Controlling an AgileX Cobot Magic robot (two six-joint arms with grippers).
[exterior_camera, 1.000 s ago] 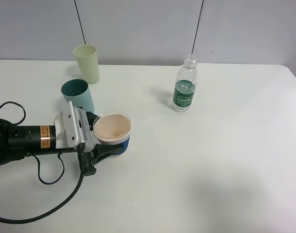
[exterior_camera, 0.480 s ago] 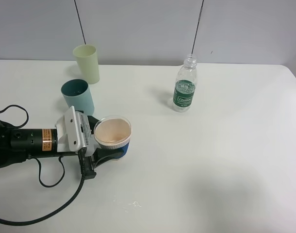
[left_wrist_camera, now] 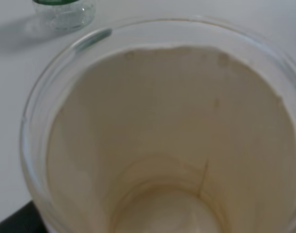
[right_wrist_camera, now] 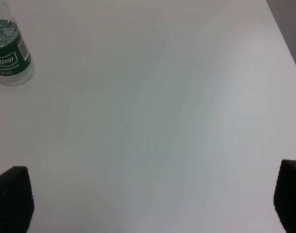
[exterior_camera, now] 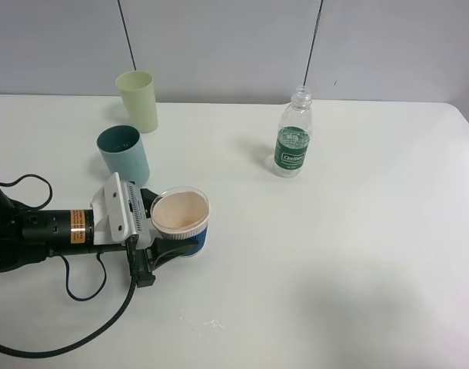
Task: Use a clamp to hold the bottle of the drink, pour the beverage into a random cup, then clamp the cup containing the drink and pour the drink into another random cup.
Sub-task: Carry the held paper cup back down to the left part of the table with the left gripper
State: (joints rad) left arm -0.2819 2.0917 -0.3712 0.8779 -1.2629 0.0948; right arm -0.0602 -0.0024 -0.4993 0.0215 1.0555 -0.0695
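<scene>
The left arm is lying low across the white surface [exterior_camera: 357, 254], reaching in from the left edge of the high view, and its jaws are clamping the blue cup [exterior_camera: 180, 220] from the side, low on the wall. The cup is standing upright between the jaws, with one dark finger [exterior_camera: 169, 250] showing along its near side, under the rim. The left gripper [exterior_camera: 167, 237] is sitting just left of the cup, its pale body touching the cup's wall. From the left wrist view the cup [left_wrist_camera: 162, 141] is filling almost the whole picture, its tan inside narrowing down to a paler bottom; whether any drink is lying there I cannot tell.

The teal cup [exterior_camera: 123, 153] is standing just behind the gripper, and the pale green cup [exterior_camera: 138, 101] is standing farther back, near the wall. The bottle [exterior_camera: 294, 144] is standing upright and uncapped, well apart to the right of the held cup.

The right gripper [right_wrist_camera: 148, 199] is out of the high view; in its wrist view its jaws are standing wide apart over bare surface, holding nothing, with the bottle [right_wrist_camera: 9, 58] well off to one side.
</scene>
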